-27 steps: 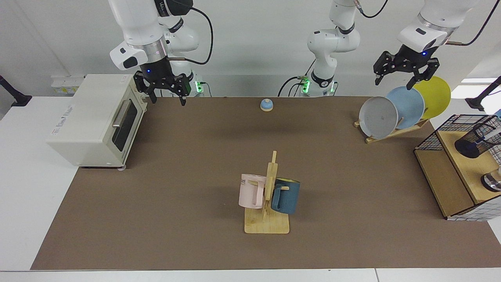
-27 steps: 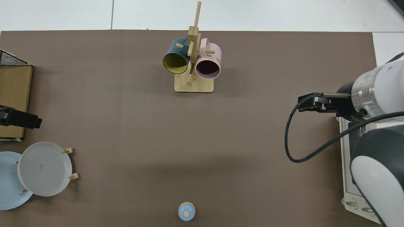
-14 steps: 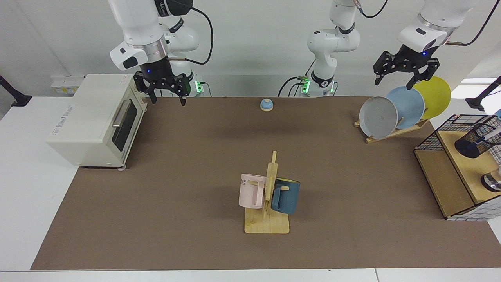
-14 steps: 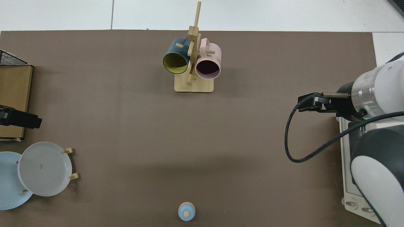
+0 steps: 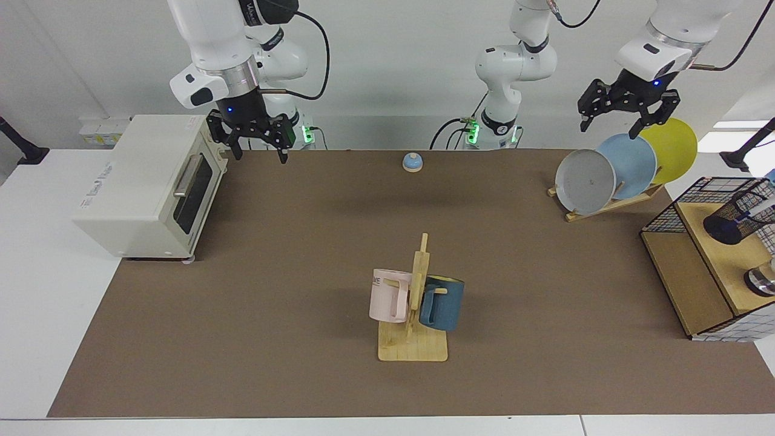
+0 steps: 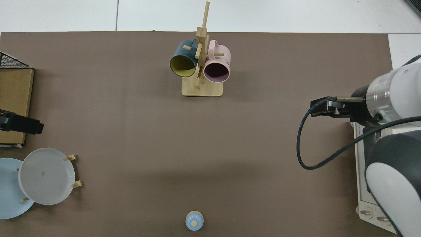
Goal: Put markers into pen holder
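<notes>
The black mesh pen holder stands on the wooden shelf at the far right of the facing view. The white marker leans inside it, and its top runs off the view's edge. My left gripper hangs open and empty above the plate rack, well to the left of the holder and higher than it. My right gripper waits open and empty beside the toaster oven. In the top view the holder and marker are out of view; only a black part of the left arm shows at the left edge.
A wooden mug rack with a pink and a blue mug stands mid-table. Three plates lean in a rack at the back right. A small blue bell sits at the back. A black wire-grid basket encloses the shelf, and a shiny metal object rests on it.
My left gripper has stayed above the plates. The marker stays in the holder, and the right arm has not moved.
</notes>
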